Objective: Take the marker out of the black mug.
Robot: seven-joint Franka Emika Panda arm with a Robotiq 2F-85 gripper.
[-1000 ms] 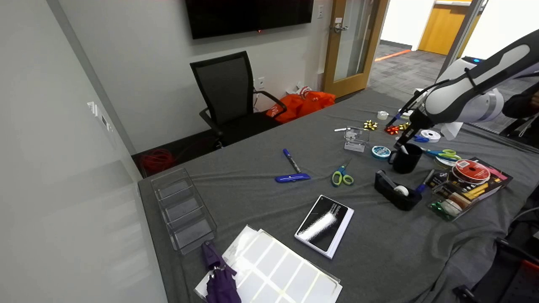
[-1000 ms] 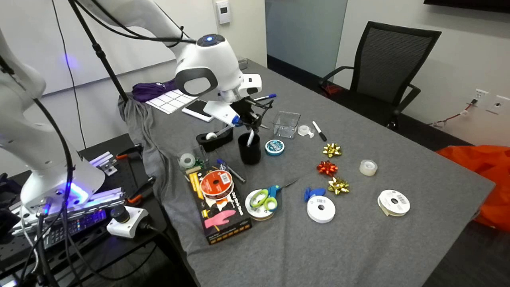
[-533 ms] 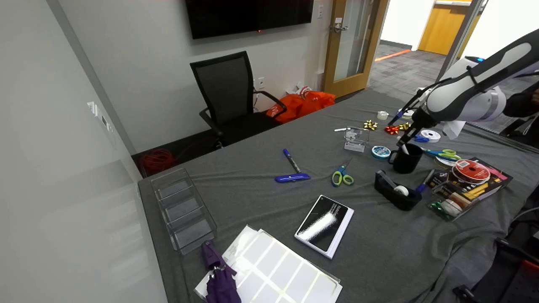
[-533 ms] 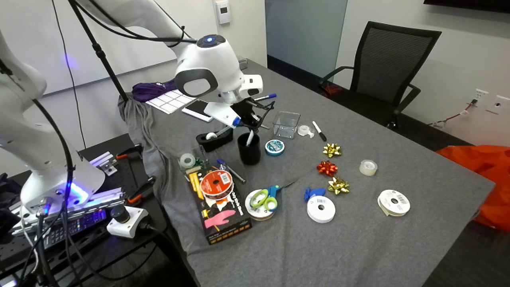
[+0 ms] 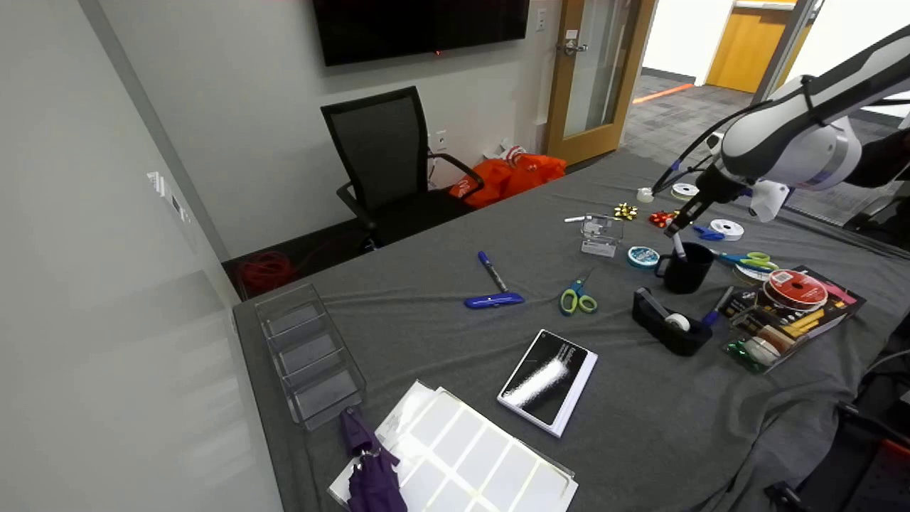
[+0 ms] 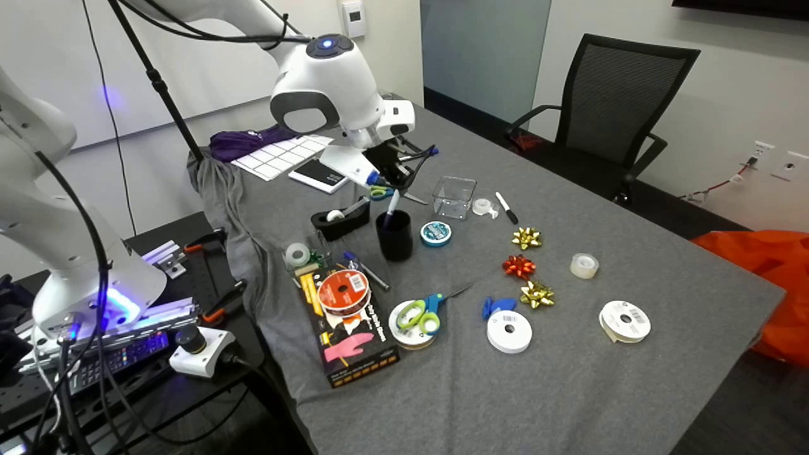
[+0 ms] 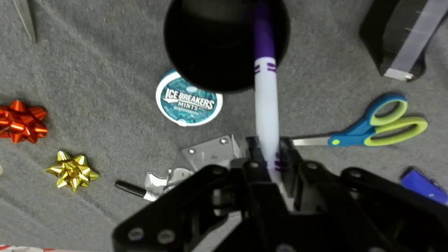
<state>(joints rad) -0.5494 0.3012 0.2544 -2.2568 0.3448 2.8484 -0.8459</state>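
Marker is being pinched narrowly by the gripper. By the black mug, left of the mint tin in an exterior view, the marker's white end is being enclosed. Grasping is being judged done; full clearance is being awaited.

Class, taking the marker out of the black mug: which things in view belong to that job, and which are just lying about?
Belong: purple-and-white marker; black mug; tool.

Lying about, among others: mint tin; tape dispenser; red bow; black-capped marker; purple umbrella.
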